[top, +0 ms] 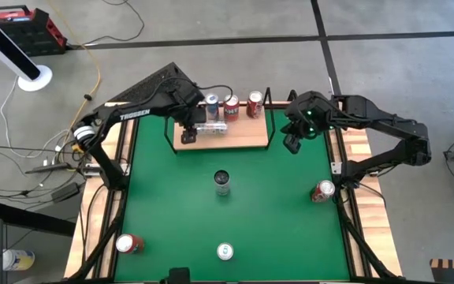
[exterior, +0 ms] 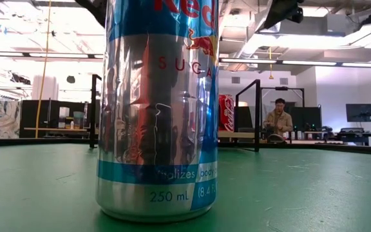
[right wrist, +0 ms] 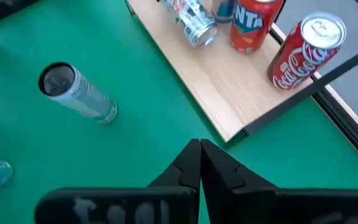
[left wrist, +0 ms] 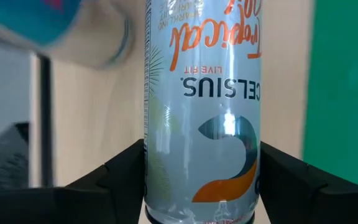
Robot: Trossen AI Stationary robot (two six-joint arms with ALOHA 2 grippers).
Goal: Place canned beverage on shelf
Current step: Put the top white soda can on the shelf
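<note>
The shelf [top: 247,136] is a light-wood board with a black wire frame at the far middle of the green mat. A blue can [top: 211,102], an orange Fanta can [right wrist: 252,22] and a Coca-Cola can [right wrist: 303,50] stand along its far edge. My left gripper [top: 191,125] is over the board's left part, shut on a silver Celsius can [left wrist: 201,93] that lies on its side. My right gripper [right wrist: 201,163] is shut and empty over the mat, just right of the shelf's near right corner. My left gripper pinches the Celsius can's round wall near one end [left wrist: 201,186], one finger [left wrist: 120,171] on each side and lying across the can. The can lies about level over the board and points toward the table's right. Whether it rests on the board, I cannot tell.
More cans are on the mat: a tall Red Bull can [exterior: 156,109] at the near middle, one at the centre [top: 222,181], a red one at the right edge [top: 323,191] and one at the near left corner [top: 128,243]. A person [exterior: 279,119] sits far behind the table.
</note>
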